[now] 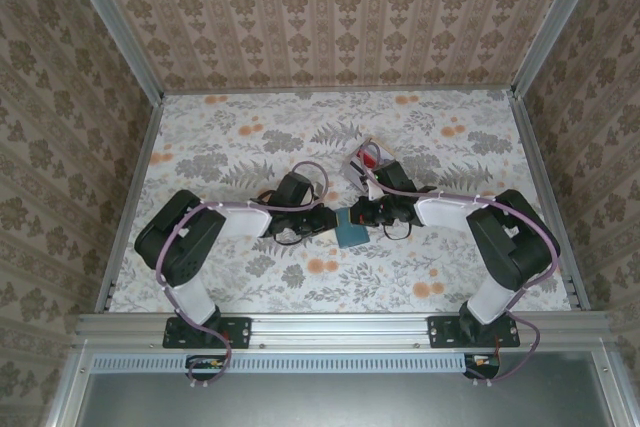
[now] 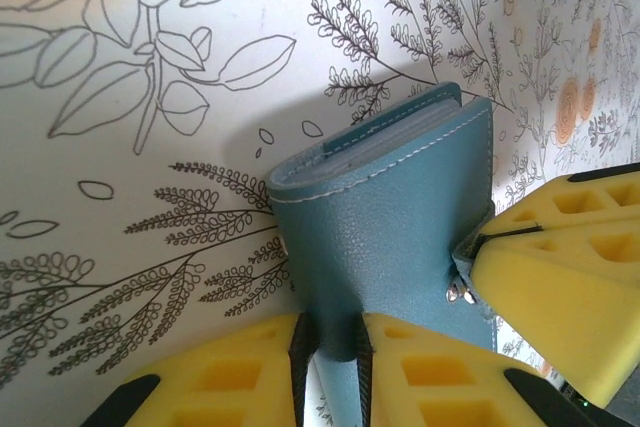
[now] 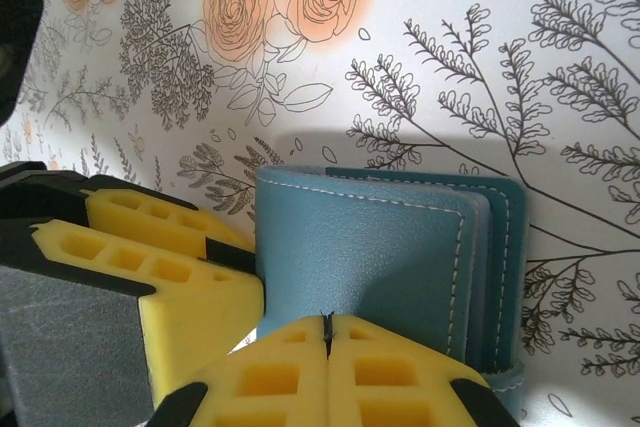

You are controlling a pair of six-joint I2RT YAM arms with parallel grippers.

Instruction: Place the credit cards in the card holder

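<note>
Found at the middle of the floral tabletop (image 1: 220,147), between the two arms: the small teal-blue stitched folding card holder (image 2: 400,207), stood on edge and partly folded, with paler grey leaves showing at its open end. Gripped low down by the left pincer (image 2: 330,347), with a thin teal flap nipped between its yellow foam fingers (image 2: 240,382). Met from the other side by the right pincer (image 3: 326,332), pads pressed flat together at the cover's lower edge; cannot tell whether a thin leaf sits in that seam.

Judging by looks: light, soft and floppy at the fold, with a grainy leather-like skin that gives fair grip and nothing to break. Likely to sag or fold shut if held by one flap alone, so best taken by both covers near their free edges and spread apart, leaving the pocket mouth clear.

Lying just beyond the right wrist, apart from the case: an open, whitish box with red and dark things in it. Any credit cards in it are probably stiff and slick, awkward to lift off a flat surface; better tipped up by an edge than pinched flat.

Inside the case: grey pocket layers seen edge-on; cannot tell whether any card sits in them
</note>
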